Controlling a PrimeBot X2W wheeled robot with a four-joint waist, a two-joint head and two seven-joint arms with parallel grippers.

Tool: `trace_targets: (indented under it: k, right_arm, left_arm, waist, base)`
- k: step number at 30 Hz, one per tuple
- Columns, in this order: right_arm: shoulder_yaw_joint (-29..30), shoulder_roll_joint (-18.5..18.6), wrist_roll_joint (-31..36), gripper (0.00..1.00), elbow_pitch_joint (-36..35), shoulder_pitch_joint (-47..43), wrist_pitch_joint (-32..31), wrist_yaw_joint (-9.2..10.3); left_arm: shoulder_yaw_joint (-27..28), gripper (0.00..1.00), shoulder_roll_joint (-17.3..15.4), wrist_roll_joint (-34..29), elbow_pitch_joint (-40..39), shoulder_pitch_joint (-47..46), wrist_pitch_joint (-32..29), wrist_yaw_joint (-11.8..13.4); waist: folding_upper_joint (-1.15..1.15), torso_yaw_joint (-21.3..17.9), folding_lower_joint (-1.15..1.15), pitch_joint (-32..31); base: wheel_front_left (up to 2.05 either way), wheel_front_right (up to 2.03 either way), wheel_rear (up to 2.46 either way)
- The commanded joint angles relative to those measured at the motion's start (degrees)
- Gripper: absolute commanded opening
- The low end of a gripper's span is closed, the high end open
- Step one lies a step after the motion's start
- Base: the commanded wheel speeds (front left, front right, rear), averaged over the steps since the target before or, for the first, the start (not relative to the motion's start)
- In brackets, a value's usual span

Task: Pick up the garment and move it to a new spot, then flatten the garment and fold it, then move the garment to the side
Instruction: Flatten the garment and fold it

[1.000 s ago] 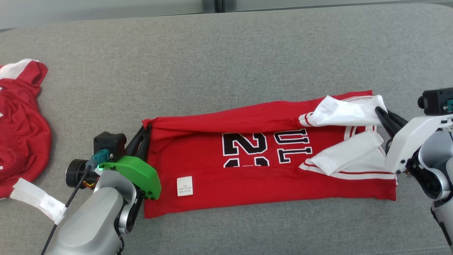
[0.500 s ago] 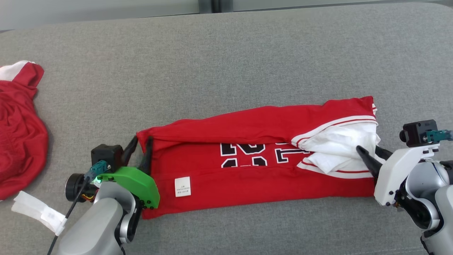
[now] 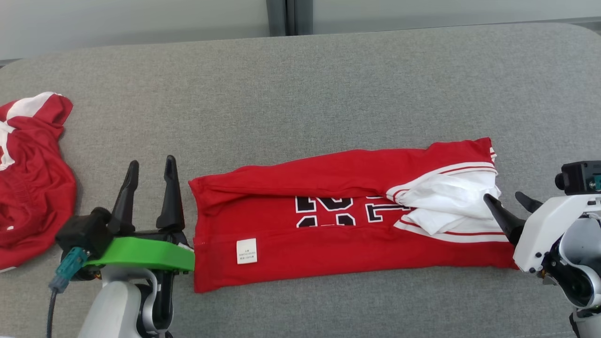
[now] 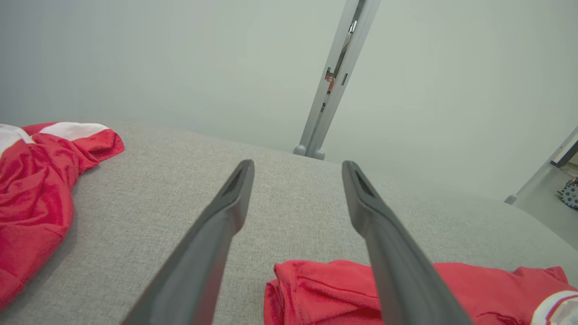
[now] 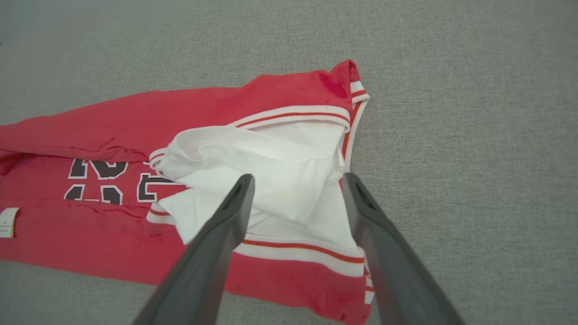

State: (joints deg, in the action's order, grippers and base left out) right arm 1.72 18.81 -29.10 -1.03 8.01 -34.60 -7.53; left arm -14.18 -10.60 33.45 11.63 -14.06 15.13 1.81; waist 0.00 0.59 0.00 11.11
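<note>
Red jersey (image 3: pixel 338 225) lies on the grey pad (image 3: pixel 328 84) as a long strip. Its top flap is folded over half the number print, and the white sleeves (image 3: pixel 446 206) are bunched at its right end. Reads as mid-fold: the lengthwise fold is in, the crosswise fold and the move aside are not yet done.

Head view: left gripper (image 3: pixel 151 162) sits just off the jersey's left edge, fingers spread wide, empty, clear of the cloth. Right gripper (image 3: pixel 502 196) is at the jersey's right end, also spread wide and empty. One tip is over the sleeves; can't tell if it touches. A second garment (image 3: pixel 33 173) lies well left of the jersey.

Left wrist view: fingers wide apart with bare pad between them. The jersey's left corner shows between the fingers, clear of them.

Right wrist view: fingers wide, straddling the sleeves, gripping nothing.

Next, my read: flatten or tuck the sleeves first, or the fold comes out lumpy. Then take a fresh pinch at each end of the jersey, through both layers, and bring one end over the other. Risk: catching only the top layer.
</note>
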Motion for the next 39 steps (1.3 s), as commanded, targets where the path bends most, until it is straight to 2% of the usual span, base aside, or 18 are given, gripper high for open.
trace_targets:
  k: [1,6,11,17,26,27,28,29,39]
  right_arm:
    - [1.42,-1.10,0.05,1.00,0.57,1.15,-0.85,0.08]
    - [6.01,-4.77,3.22,1.00,5.32,5.27,-4.29,0.04]
    - [8.71,-7.58,6.62,1.00,10.58,9.38,-5.51,0.04]
    - [11.73,-9.88,11.31,1.00,17.28,12.07,-6.17,0.05]
    - [13.40,-12.53,13.75,1.00,24.65,12.77,-5.29,0.07]
    - [13.31,-12.70,13.80,0.92,25.26,12.79,-5.03,0.07]
    - [13.06,-12.82,14.09,0.43,25.96,12.94,-4.88,0.07]
    - [12.43,-12.94,14.44,0.00,26.71,13.26,-4.22,0.07]
    - [16.41,-7.02,18.16,0.00,22.50,15.06,0.49,0.10]
  left_arm:
    - [2.80,1.00,1.21,-2.48,-1.58,1.43,-0.03,-1.52]
    - [9.35,1.00,5.08,-9.43,-3.28,5.44,-0.02,-6.31]
    - [11.38,1.00,6.58,-13.07,-3.10,6.58,-0.01,-8.27]
    - [11.99,1.00,7.27,-14.95,-2.73,6.74,-0.01,-9.05]
    - [12.20,1.00,7.65,-15.55,-2.08,7.07,0.00,-9.32]
    - [12.05,1.00,7.67,-15.59,-2.04,7.00,0.00,-9.34]
    - [11.92,1.00,7.68,-15.57,-2.00,6.90,0.00,-9.34]
    - [11.78,1.00,7.68,-15.48,-1.77,6.71,0.00,-9.36]
    - [11.58,1.00,7.67,-14.73,-1.71,7.33,0.00,-9.38]
  waist:
    - [0.00,0.04,0.00,-0.24]
    - [0.00,0.30,0.00,0.08]
    - [0.00,1.33,0.00,1.07]
    - [0.00,2.84,0.00,2.16]
    - [0.00,3.67,0.00,2.87]
    - [0.00,3.64,0.00,2.91]
    - [0.00,3.59,0.00,2.92]
    - [0.00,3.42,0.00,2.86]
    - [0.00,1.83,0.00,1.02]
  base:
    - [0.00,0.00,0.00]
    - [0.00,0.00,0.00]
    - [0.00,0.00,0.00]
    - [0.00,0.00,0.00]
    - [0.00,0.00,0.00]
    - [0.00,0.00,0.00]
    - [0.00,0.00,0.00]
    - [0.00,0.00,0.00]
    - [0.00,0.00,0.00]
